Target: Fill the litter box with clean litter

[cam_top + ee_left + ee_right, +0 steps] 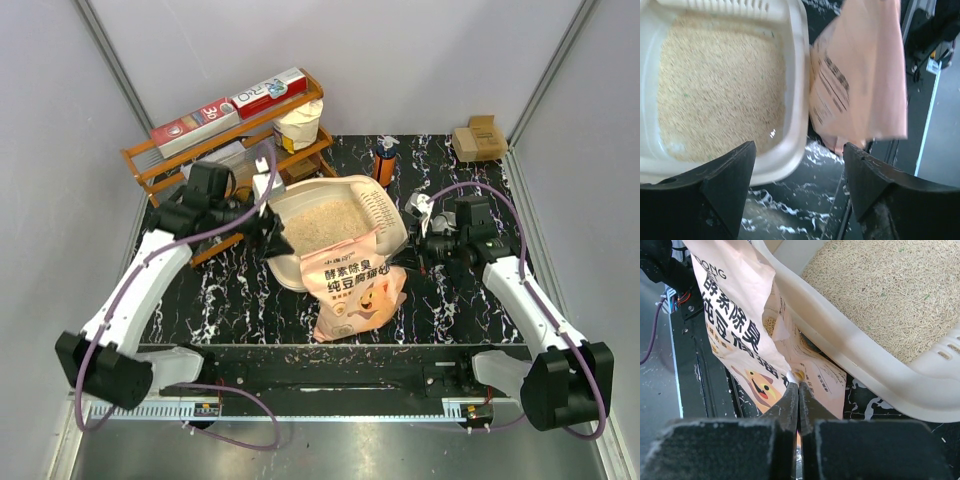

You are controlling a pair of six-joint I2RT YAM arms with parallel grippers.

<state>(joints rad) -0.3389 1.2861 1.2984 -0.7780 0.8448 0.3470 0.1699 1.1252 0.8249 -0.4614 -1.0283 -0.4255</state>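
The cream litter box sits mid-table, its bed covered in sandy-tan clean litter. A peach-orange litter bag with dark characters and a cartoon cat leans on the box's near rim. My left gripper is at the box's left rim; in the left wrist view it stands open and empty over the dark table, with the rim and the bag just beyond. My right gripper is at the bag's right side; the right wrist view shows it shut, pinching a fold of the bag beside the box.
An orange wooden rack at the back left carries long foil boxes and a white sack. An orange bottle stands behind the box, and a cardboard box sits at the back right. Grey walls close in three sides.
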